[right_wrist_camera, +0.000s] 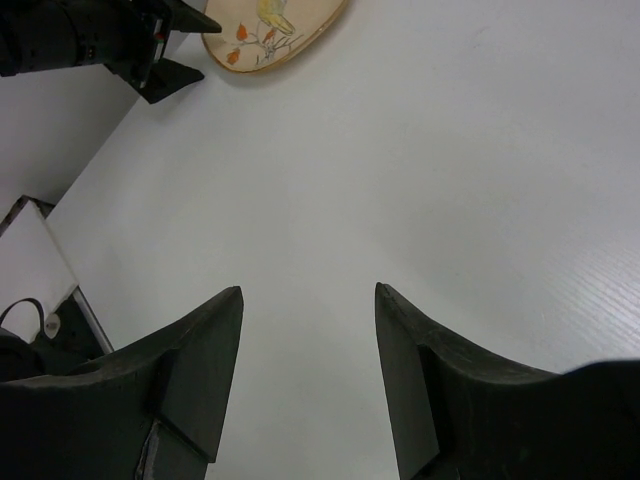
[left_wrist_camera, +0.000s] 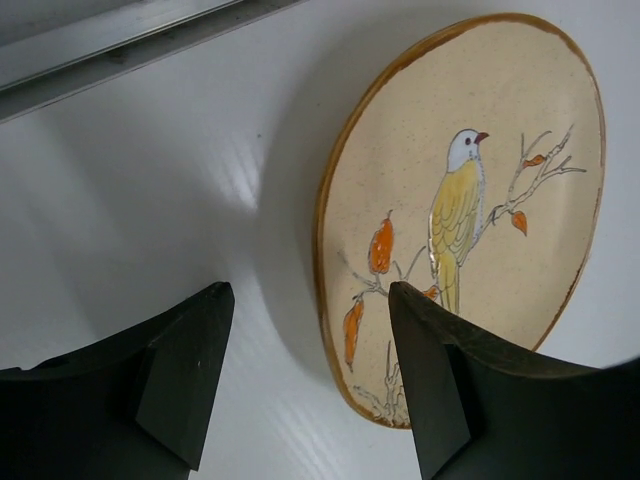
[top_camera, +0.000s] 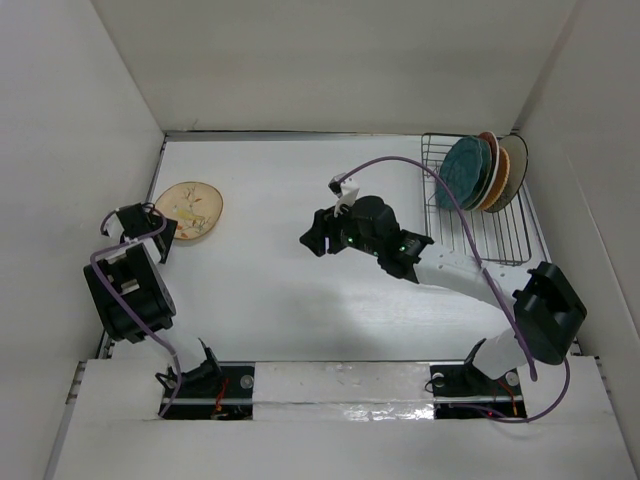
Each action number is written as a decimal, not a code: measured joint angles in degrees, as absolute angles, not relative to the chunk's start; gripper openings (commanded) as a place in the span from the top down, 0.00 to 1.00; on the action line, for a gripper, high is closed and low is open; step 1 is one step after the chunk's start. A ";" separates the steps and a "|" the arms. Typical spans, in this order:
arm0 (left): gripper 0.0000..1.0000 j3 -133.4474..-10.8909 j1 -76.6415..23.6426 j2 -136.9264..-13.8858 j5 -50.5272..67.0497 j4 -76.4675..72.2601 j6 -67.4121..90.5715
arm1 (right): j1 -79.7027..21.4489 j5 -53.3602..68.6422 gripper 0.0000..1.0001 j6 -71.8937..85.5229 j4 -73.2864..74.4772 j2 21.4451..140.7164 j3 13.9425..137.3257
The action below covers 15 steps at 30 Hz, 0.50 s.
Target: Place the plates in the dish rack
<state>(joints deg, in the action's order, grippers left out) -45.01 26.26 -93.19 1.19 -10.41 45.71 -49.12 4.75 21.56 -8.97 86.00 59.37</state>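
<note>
From the top view I see the tan plate (top_camera: 188, 210) lying flat on the white table (top_camera: 280, 300) at about 10 o'clock from the table's middle. My left gripper (top_camera: 160, 236) sits just beside its 8 o'clock edge, though from here I cannot tell how wide its fingers stand. The dish rack (top_camera: 500, 238) is in the far corner at 2 o'clock and holds plates on edge: the teal blue plate (top_camera: 463, 172) is nearest the table's middle, an orange plate (top_camera: 494, 190) is behind it and a pale plate (top_camera: 516, 160) is at the back. I cannot count the rest. My right gripper (top_camera: 318, 240) hangs over bare table near the middle, pointing to 9 o'clock, well apart from the rack. On the left wrist view, the left gripper (left_wrist_camera: 312, 305) is spread wide and holds nothing. The tan plate (left_wrist_camera: 480, 200), painted with a yellow bird on a branch, fills the 2 o'clock side, and one finger (left_wrist_camera: 430, 390) overlaps the plate's lower rim. I cannot tell whether they touch. On the right wrist view, the right gripper (right_wrist_camera: 308, 300) is also spread and empty over bare table, with the tan plate (right_wrist_camera: 275, 25) and the left gripper (right_wrist_camera: 150, 60) far off at 11 o'clock.
</note>
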 measured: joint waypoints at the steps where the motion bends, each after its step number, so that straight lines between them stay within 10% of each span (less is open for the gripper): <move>1: 0.38 -45.34 26.26 -93.89 1.83 -11.07 45.74 | -49.08 4.80 0.39 21.56 -8.99 86.00 59.35; 11: 0.69 -46.98 25.80 -98.65 7.55 -16.10 46.92 | -49.08 4.80 0.39 21.56 -8.99 86.00 59.18; 15: 1.00 -46.94 24.73 -99.20 7.60 -15.97 47.33 | -49.08 4.78 0.39 21.56 -8.99 86.00 59.13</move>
<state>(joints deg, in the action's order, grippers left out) -46.94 24.73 -99.20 7.60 -15.97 47.33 -49.08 4.78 21.56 -8.99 86.00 59.13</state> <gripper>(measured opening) 0.118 0.610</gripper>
